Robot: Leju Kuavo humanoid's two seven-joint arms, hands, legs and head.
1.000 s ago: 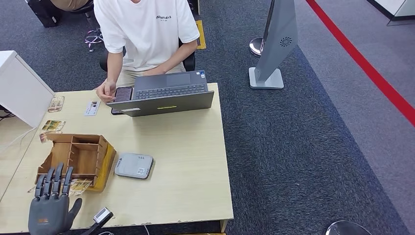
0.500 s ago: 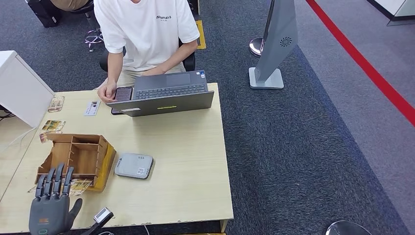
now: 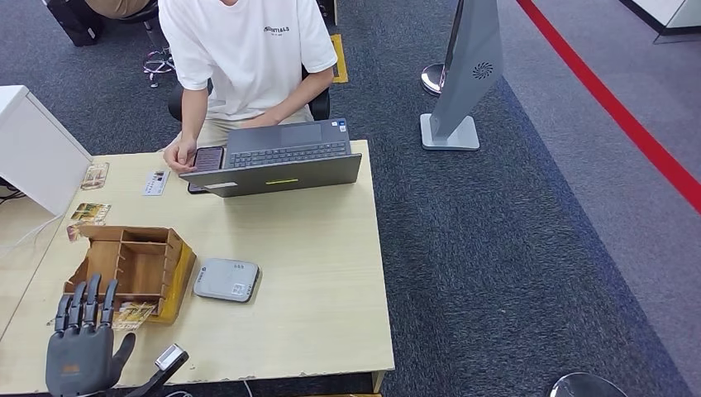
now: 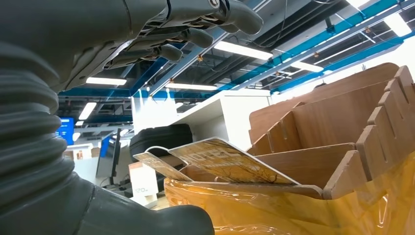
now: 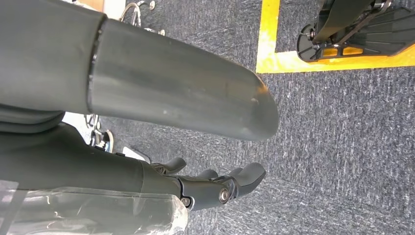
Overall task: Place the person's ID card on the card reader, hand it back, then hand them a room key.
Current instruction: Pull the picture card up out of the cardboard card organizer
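My left hand (image 3: 81, 346) hovers open over the table's near left corner, fingers stretched toward the wooden organizer (image 3: 136, 265), holding nothing. A patterned room key card (image 3: 134, 313) lies at the organizer's front, just beyond the fingertips. In the left wrist view my left hand (image 4: 78, 54) has its fingers (image 4: 195, 29) spread above key cards (image 4: 230, 164) that stick out of the organizer (image 4: 342, 117). The grey card reader (image 3: 226, 279) lies beside the organizer. The ID card (image 3: 154, 183) rests on the table by the seated person's hand (image 3: 178, 155). My right hand (image 5: 215, 186) hangs empty over carpet.
A person in a white shirt (image 3: 244, 50) sits behind an open grey laptop (image 3: 277, 161), one hand at a phone (image 3: 207, 159) on the table. More key cards (image 3: 89, 212) lie at the table's left, near a white box (image 3: 37, 149). A grey stand (image 3: 463, 74) is on the carpet to the right.
My left hand has shifted slightly to the left. Everything else is as before.
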